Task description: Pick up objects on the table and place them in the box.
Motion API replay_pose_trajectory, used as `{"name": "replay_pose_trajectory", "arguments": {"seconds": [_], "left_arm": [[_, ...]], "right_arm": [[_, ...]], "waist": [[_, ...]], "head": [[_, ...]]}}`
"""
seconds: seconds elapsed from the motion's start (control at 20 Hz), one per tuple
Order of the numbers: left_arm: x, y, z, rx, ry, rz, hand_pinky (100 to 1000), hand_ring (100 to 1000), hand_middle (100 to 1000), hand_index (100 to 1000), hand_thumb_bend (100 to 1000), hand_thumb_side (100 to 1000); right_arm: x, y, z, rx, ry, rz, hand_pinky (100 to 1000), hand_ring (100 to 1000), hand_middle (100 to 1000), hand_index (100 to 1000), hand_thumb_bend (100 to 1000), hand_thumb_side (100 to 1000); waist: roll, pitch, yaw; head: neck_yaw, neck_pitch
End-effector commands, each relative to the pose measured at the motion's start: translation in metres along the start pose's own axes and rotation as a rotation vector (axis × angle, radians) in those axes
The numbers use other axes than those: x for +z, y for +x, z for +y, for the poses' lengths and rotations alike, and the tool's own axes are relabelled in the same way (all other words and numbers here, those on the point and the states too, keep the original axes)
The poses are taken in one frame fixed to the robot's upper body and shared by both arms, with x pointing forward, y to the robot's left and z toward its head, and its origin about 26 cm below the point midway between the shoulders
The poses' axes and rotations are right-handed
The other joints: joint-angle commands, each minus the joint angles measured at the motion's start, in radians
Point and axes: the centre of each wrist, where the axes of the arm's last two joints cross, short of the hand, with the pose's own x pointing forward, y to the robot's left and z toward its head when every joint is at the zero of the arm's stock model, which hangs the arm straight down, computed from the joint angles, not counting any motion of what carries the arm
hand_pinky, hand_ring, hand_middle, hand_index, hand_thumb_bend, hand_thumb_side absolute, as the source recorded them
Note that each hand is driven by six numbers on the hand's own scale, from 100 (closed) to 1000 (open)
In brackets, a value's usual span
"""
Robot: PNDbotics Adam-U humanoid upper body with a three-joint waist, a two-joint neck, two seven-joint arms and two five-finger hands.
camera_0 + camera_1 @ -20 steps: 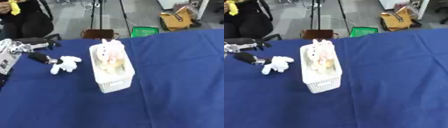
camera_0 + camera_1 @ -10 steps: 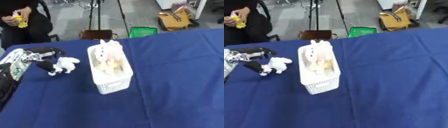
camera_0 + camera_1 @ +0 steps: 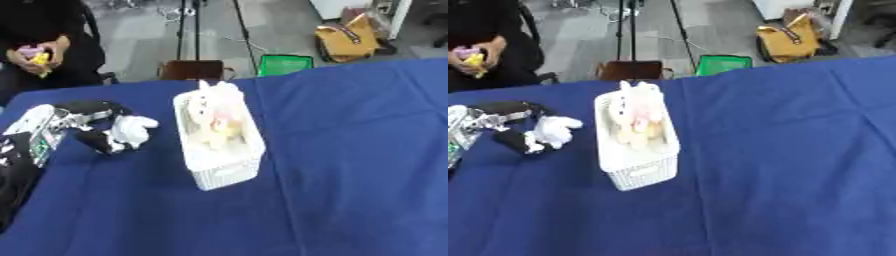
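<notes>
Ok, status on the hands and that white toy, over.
Left hand open round the white plush toy, left of the box. Right hand not in view. Box already holds plush toys. Nothing between toy and box.

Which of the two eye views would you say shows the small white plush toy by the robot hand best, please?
The left eye view: the white plush toy sits further in from the picture's edge, with the left robot hand around it more fully visible. The right eye view shows the same toy nearer the left edge, with the hand partly cut off. The white box stands beside it.
</notes>
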Motion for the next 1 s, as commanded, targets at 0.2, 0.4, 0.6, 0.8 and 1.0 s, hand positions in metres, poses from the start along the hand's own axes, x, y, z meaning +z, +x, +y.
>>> {"name": "replay_pose_trajectory", "arguments": {"seconds": [0.2,0.4,0.6,0.8,1.0], "left_arm": [[0.0080,-0.0065,0.0230,-0.057,0.041,0.078,816,916,981,1000,415,594],[0.0064,-0.0032,0.0255,-0.106,0.046,0.105,819,923,985,1000,403,598],[0.0050,-0.0028,0.0246,-0.117,0.039,0.113,813,918,971,1000,392,592],[0.0031,-0.0035,0.0208,-0.124,-0.004,0.128,814,927,984,1000,402,581],[0.0024,-0.0035,0.0202,-0.124,-0.026,0.131,813,924,979,1000,397,580]], "right_arm": [[-0.0082,0.0052,-0.0017,-0.016,-0.013,-0.031,663,510,436,671,100,777],[-0.0078,0.0053,-0.0015,-0.020,-0.009,-0.029,663,510,436,672,100,777],[-0.0081,0.0054,-0.0013,-0.023,-0.009,-0.031,663,510,436,672,100,777],[-0.0085,0.0057,-0.0010,-0.032,-0.012,-0.032,663,510,436,671,100,776],[-0.0088,0.0058,-0.0008,-0.037,-0.012,-0.033,663,509,436,671,100,776]], "waist": [[-0.005,-0.014,-0.004],[-0.006,-0.012,-0.004],[-0.007,-0.010,-0.006],[-0.007,-0.007,-0.011],[-0.007,-0.005,-0.013]], "head": [[0.004,-0.015],[0.005,-0.017],[0.006,-0.021],[0.009,-0.023],[0.010,-0.026]]}}
